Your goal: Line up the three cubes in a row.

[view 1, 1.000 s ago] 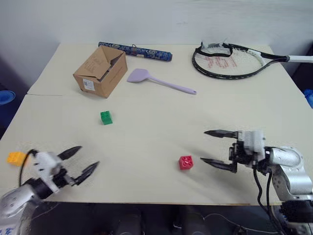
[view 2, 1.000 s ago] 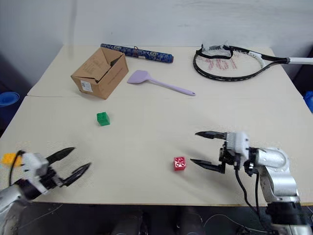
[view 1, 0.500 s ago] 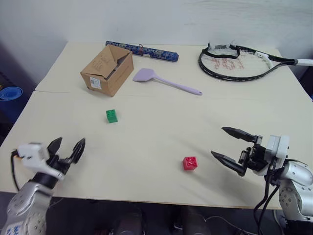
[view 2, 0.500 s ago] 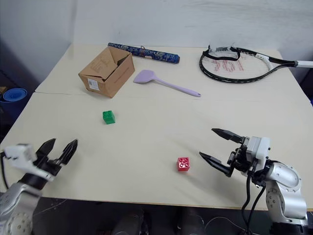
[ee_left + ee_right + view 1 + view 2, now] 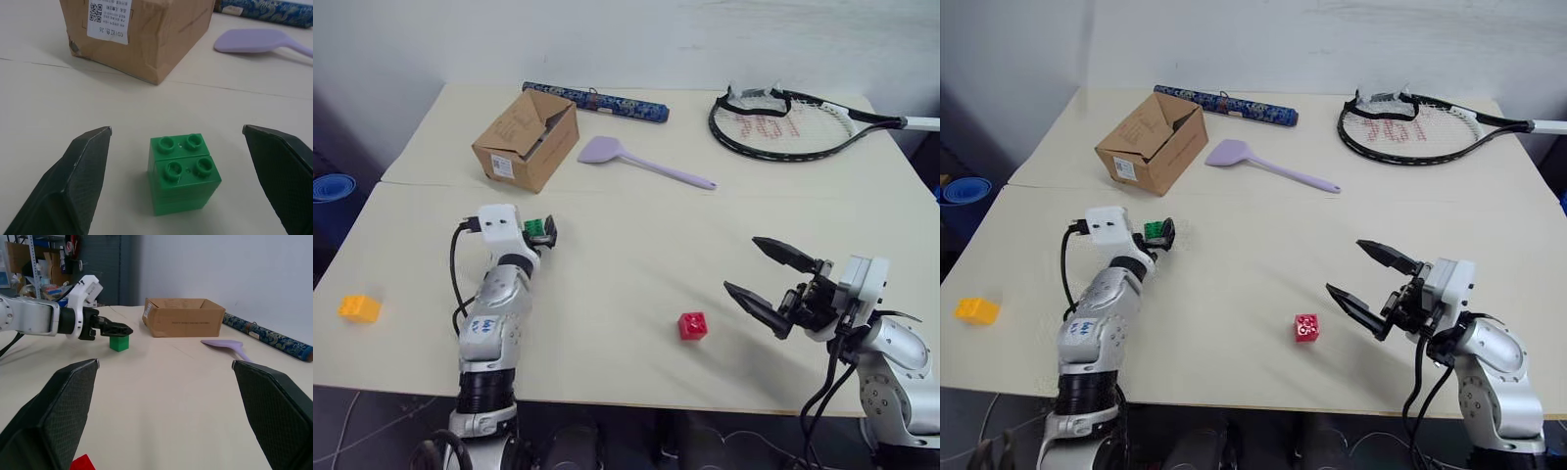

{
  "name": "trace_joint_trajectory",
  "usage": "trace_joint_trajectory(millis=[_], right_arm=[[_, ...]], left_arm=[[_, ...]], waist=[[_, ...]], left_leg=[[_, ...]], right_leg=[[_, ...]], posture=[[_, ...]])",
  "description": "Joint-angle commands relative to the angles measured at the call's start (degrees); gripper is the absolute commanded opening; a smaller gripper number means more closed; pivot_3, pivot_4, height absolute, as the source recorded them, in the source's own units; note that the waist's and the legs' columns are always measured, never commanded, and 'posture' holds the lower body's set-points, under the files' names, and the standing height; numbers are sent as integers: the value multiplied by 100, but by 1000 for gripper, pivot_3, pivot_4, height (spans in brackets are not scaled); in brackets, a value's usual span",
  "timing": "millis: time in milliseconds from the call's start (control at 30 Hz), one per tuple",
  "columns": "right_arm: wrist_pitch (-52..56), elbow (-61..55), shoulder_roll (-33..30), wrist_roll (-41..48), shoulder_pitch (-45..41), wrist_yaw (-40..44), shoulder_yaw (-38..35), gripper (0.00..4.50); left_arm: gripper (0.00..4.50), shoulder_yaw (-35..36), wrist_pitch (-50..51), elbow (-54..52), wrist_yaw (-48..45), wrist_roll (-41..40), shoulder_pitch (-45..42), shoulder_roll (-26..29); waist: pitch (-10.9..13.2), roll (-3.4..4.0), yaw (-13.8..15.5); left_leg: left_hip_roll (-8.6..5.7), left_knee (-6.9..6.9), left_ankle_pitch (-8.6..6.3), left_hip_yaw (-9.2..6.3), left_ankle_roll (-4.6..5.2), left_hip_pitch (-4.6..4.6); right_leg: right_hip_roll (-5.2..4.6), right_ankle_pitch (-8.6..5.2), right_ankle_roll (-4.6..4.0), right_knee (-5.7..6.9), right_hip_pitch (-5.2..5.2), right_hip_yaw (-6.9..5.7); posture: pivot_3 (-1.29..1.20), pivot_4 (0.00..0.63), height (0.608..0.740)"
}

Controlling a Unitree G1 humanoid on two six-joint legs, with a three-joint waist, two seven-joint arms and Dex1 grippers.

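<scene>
The green cube point(image 5: 183, 181) stands studs-up on the cream table point(image 5: 626, 255), left of centre. My left gripper point(image 5: 543, 231) is open and level, one finger point(image 5: 78, 171) on each side of the cube, not touching it. The red cube point(image 5: 693, 325) lies near the front edge, right of centre. My right gripper point(image 5: 740, 262) hovers open just to its right, empty. The yellow-orange cube point(image 5: 360, 308) sits alone at the front left edge.
A brown cardboard box point(image 5: 526, 139) stands just behind the green cube. A purple spatula point(image 5: 641, 163), a blue patterned tube point(image 5: 595, 101) and a racket point(image 5: 783, 122) lie along the back of the table.
My left arm swung forward and right from the front left edge to the green cube, uncovering the yellow-orange cube. The right gripper stayed open near the red cube.
</scene>
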Motion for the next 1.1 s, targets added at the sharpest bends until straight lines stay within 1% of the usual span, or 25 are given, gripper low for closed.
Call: trace_joint_trajectory(millis=[33,100,200,333,433,467,500,567,600,667,733,767,800,833,867,933,1033,1100], right_arm=[[-92,-202,19,18,-24,-92,-84,4469],[-108,-195,28,11,-28,-111,-71,4469],[-129,-176,36,5,-30,-98,-37,4500],[-144,-146,52,-13,-41,-80,-21,4500],[-486,235,180,-155,69,181,43,4500],[-577,340,202,-184,101,268,42,4500],[-652,424,201,-207,122,350,31,4500],[-811,619,174,-215,173,532,-29,4500],[-860,689,159,-212,173,588,-46,4500],[-958,856,50,-158,243,797,-168,4500],[-1027,992,-94,-94,354,1044,-314,4500],[-1046,1045,-157,-79,397,1139,-358,4500],[-1061,1085,-197,-68,418,1201,-382,4500],[-1152,1188,-302,-104,542,1407,-435,4500],[-1245,1306,-392,-134,667,1612,-489,4500],[-1372,1469,-486,-132,842,1848,-574,4500],[-1500,1548,-533,-146,1001,1999,-655,4500],[-1507,1489,-514,-100,1107,1969,-727,4500]], left_arm=[[4500,-138,-309,277,57,327,-149,-79],[4500,-161,-409,411,43,391,-189,-149],[3957,-143,-425,457,88,505,-177,-225],[2761,-113,-445,448,50,568,-162,-274],[1808,-153,-342,236,-54,576,-57,-246],[1509,-172,-395,173,-236,540,-1,-166],[1508,-163,-511,105,-552,432,52,-36],[1508,31,-878,-98,-1695,-239,134,274],[1508,108,-977,-145,-2099,-486,145,384],[1508,204,-767,-318,-3812,-1407,213,1063],[1508,188,-630,-474,-5617,-2143,289,1925],[1508,64,-726,-439,-6264,-2163,298,2326],[1508,-37,-818,-386,-6669,-2149,294,2589],[1508,-395,-1433,-120,-7437,-1778,276,2969],[1508,-736,-1854,132,-8013,-1467,224,3221],[1508,-1204,-2378,466,-8618,-1159,59,3328],[1508,-1690,-2792,745,-8761,-886,-211,2930],[1508,-1917,-2783,823,-8749,-780,-286,2678]], waist=[[1,-1,1],[1,-1,2],[1,-2,2],[1,-2,1],[0,-4,0],[0,-4,-1],[0,-4,-2],[1,-4,-8],[1,-4,-12],[1,-4,-26],[1,-2,-38],[1,-2,-38],[-2,3,-37],[-3,5,-34],[-4,7,-17],[-8,20,21],[-3,20,35],[1,14,7]], left_leg=[[0,0,0,0,1,0],[0,0,0,-2,1,-1],[-1,1,1,-2,2,-2],[-1,1,2,-3,2,-1],[0,1,2,-3,2,-1],[-1,1,2,-3,2,0],[-1,1,2,-3,2,0],[-2,1,2,-2,2,0],[0,1,3,-3,0,-2],[2,4,5,-3,-1,-1],[4,6,6,-3,-5,1],[4,6,6,-2,-5,0],[4,6,6,-2,-7,0],[4,6,6,-2,-7,1],[2,6,5,-2,-7,3],[-6,6,5,-4,-5,5],[-17,6,5,-5,13,-2],[-17,6,4,-2,18,-6]], right_leg=[[-1,0,0,0,0,0],[-1,0,0,-1,0,-3],[-2,0,0,-1,0,-4],[-3,0,1,0,0,-4],[-2,0,1,0,1,-5],[-2,0,1,0,1,-6],[-3,0,1,0,1,-5],[-3,0,1,1,0,-5],[-3,0,0,1,-1,-7],[-3,0,0,6,-1,-7],[-1,-1,-3,7,-2,-8],[0,-3,-5,10,-4,-7],[1,-4,-6,10,-5,-8],[3,-5,-8,7,-3,-8],[3,-5,-8,6,-1,-6],[9,-5,-8,1,3,-11],[3,0,2,-22,2,-6],[-9,7,14,-24,3,0]], posture=[[0,150,740],[0,150,740],[0,150,740],[0,150,740],[0,150,740],[0,150,740],[0,150,740],[0,150,740],[0,150,740],[0,150,740],[0,150,740],[0,150,740],[0,150,740],[0,150,740],[0,150,740],[0,150,740],[0,150,740],[0,150,740]])
